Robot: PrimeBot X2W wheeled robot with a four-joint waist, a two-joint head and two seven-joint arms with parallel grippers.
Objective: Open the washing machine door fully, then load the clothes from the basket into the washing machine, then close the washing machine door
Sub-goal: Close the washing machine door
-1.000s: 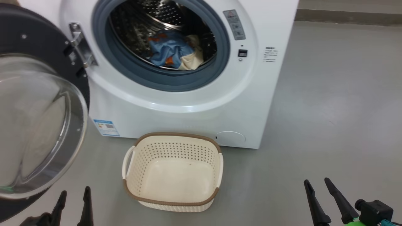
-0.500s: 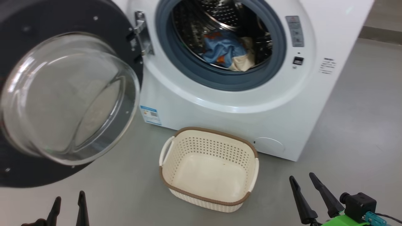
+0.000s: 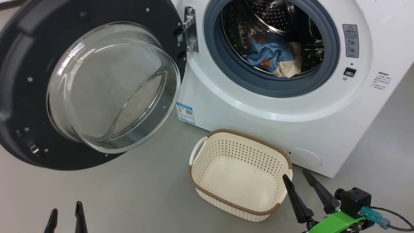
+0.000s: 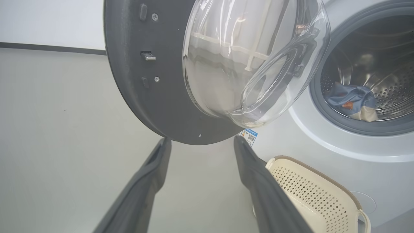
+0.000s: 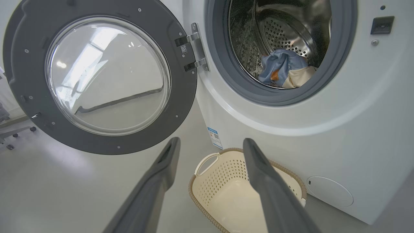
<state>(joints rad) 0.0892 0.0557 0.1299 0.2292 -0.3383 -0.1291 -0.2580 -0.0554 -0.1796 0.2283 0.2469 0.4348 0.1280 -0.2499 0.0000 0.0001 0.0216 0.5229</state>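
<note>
Now the view swings left onto the washing machine door (image 3: 19,97), open beside the washing machine (image 3: 258,106), clothes (image 3: 268,53) inside it, basket (image 3: 239,152) empty before it, left claw (image 3: 66,206) and right claw (image 3: 295,173) spread: closing seems next.

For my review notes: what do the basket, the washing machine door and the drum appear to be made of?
Basket: likely moulded plastic, matte cream, punched holes, brown woven-look rim. Washing machine door: clear glass-like bowl with glints, in a dark, probably plastic rim. Drum: shiny perforated metal, probably steel.
</note>
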